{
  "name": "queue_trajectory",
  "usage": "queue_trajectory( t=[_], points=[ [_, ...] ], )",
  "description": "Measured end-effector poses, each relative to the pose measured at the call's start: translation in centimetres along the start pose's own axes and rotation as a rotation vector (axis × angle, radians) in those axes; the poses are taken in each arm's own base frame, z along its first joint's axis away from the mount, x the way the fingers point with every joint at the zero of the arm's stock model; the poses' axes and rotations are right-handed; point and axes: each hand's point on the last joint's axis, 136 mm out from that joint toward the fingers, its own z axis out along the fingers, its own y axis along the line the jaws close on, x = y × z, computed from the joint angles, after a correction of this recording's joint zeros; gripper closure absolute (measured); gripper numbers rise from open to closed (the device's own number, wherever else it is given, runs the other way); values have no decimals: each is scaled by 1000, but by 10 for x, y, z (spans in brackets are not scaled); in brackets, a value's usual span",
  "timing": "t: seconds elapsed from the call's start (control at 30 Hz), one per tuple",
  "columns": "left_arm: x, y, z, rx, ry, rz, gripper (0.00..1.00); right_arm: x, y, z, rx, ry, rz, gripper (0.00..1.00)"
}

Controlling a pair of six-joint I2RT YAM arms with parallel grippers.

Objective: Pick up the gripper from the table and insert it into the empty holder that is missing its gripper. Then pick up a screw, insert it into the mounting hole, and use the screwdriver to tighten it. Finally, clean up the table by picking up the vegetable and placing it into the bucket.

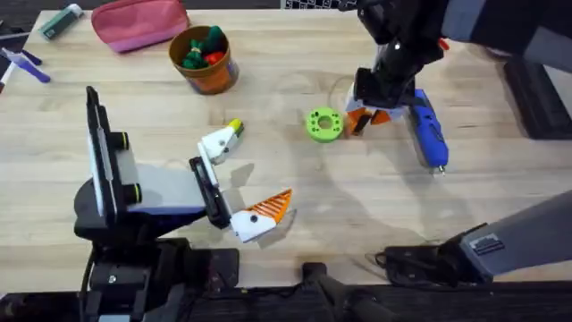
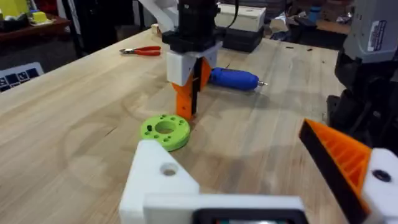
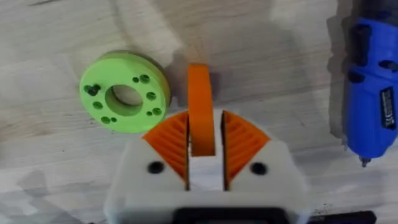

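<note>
Right end effector (image 3: 204, 163) fills the lower middle of the right wrist frame, its orange ribbed pads (image 3: 171, 146) closed on the gripper (image 3: 200, 106), which stands on edge between them.

- Green ring (image 3: 124, 92) lies just beside it, upper left of that frame; screwdriver (image 3: 373, 99) at the right edge, tip pointing down-frame.
- Overhead: right arm reaches in from the upper right; bucket (image 1: 204, 61) upper middle, already holding green and red toys; green ring just beside the gripper, mid-frame.
- Left end effector (image 2: 249, 180) sits open in the lower left wrist frame: bare white holder (image 2: 155, 180) on one side, orange wedge finger (image 2: 339, 155) on the other.
- Step in hand, as I judge it: first one, gripper pickup, grasp made on the desk (image 1: 313, 206). No screw made out.
- Next move calls for lifting clear of the ring, carrying across to the bare holder and lining up the wedge before pushing it home.
</note>
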Motion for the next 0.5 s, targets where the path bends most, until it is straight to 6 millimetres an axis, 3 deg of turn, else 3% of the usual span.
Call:
queue_trajectory(
  t=[0.13, 0.5],
  points=[
    [0, 0, 0, 0, 0, 0, 16, 0, 0, 0, 2, -2, -2, 976],
    [0, 0, 0, 0, 0, 0, 15, 0, 5, 0, -4, -10, -13, 988]
  ],
)
